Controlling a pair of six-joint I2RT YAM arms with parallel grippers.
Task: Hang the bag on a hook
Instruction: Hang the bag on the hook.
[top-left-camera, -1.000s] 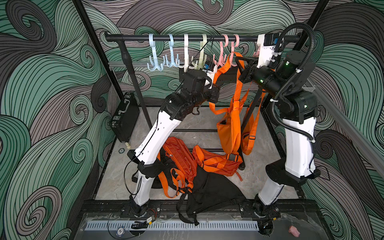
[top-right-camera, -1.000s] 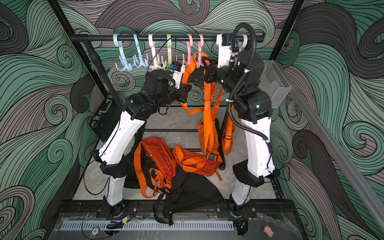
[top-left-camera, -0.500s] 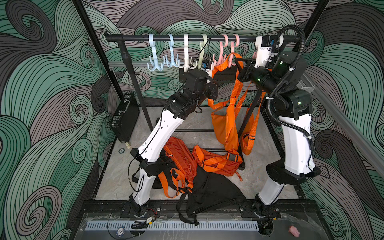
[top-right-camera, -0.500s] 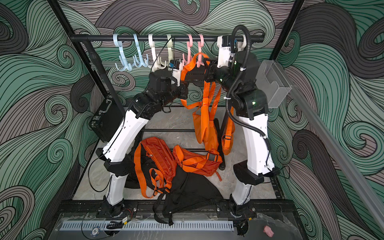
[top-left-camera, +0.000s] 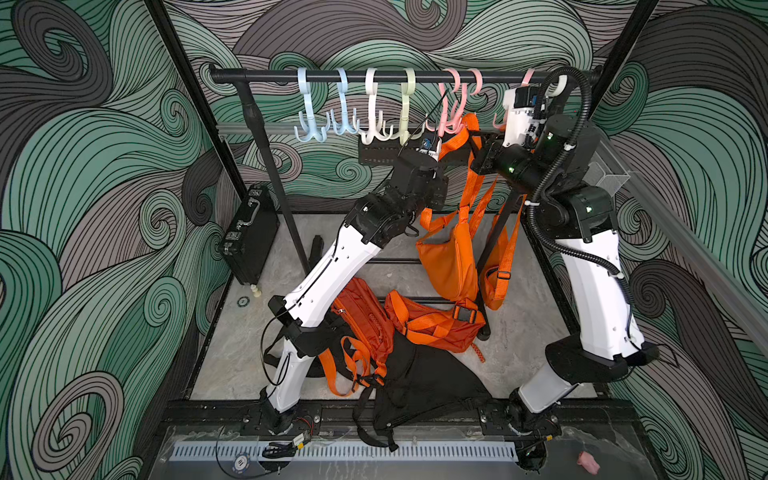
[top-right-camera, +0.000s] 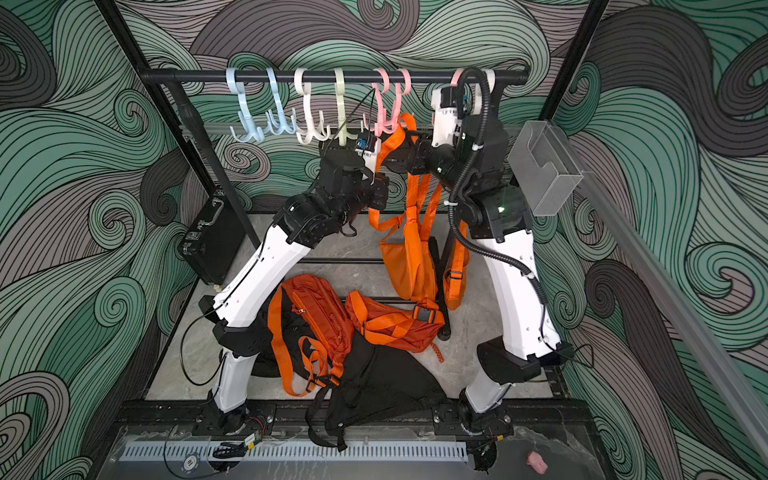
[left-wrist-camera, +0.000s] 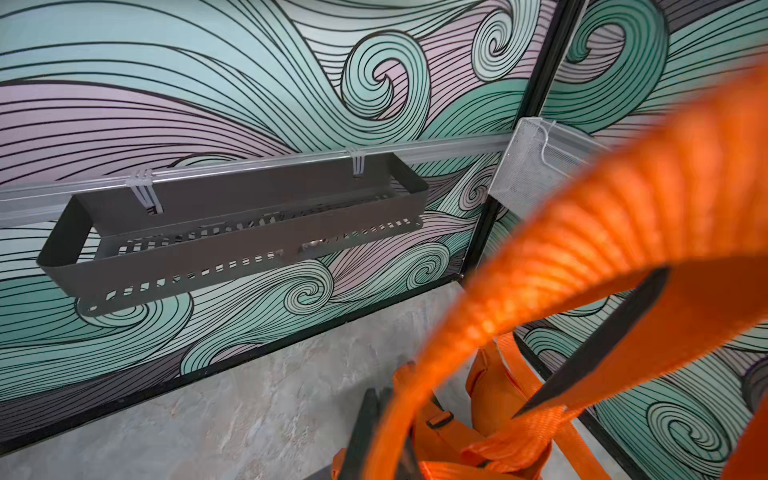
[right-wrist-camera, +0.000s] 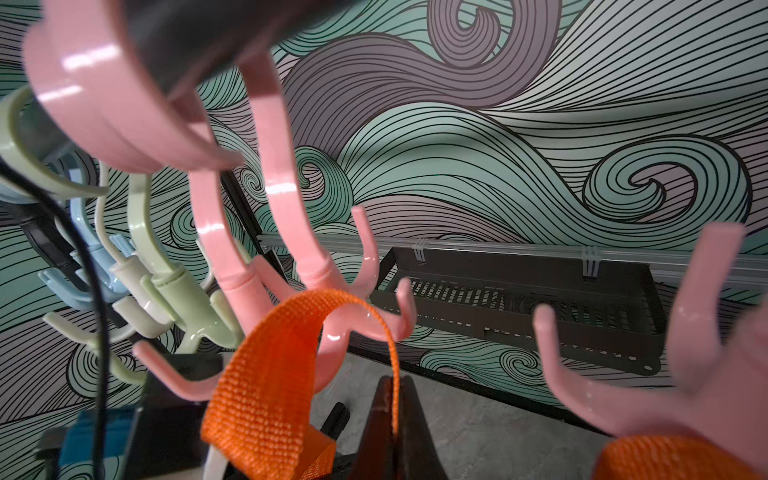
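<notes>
The orange bag (top-left-camera: 449, 257) (top-right-camera: 405, 262) hangs in the air under the black rail (top-left-camera: 257, 77), held up by its strap (top-left-camera: 461, 129) (right-wrist-camera: 291, 357). My left gripper (top-left-camera: 434, 145) (left-wrist-camera: 386, 436) is shut on the strap (left-wrist-camera: 540, 266) from the left. My right gripper (top-left-camera: 473, 141) (right-wrist-camera: 392, 399) is shut on the strap's thin edge from the right. Between them the strap arches up against a prong of a pink hook (right-wrist-camera: 357, 328) (top-left-camera: 451, 116). I cannot tell whether it rests on the prong.
Blue, white and green hooks (top-left-camera: 370, 124) hang further left on the rail. An orange backpack (top-left-camera: 365, 316), another orange bag (top-left-camera: 436, 328) and a black bag (top-left-camera: 424, 386) lie on the floor. A black case (top-left-camera: 249, 232) leans at the left. A black basket (left-wrist-camera: 232, 232) and a mesh holder (top-right-camera: 544, 166) are on the walls.
Both arms have lowered the strap and carried it back toward the pink hooks. The bag has swung and turned.
</notes>
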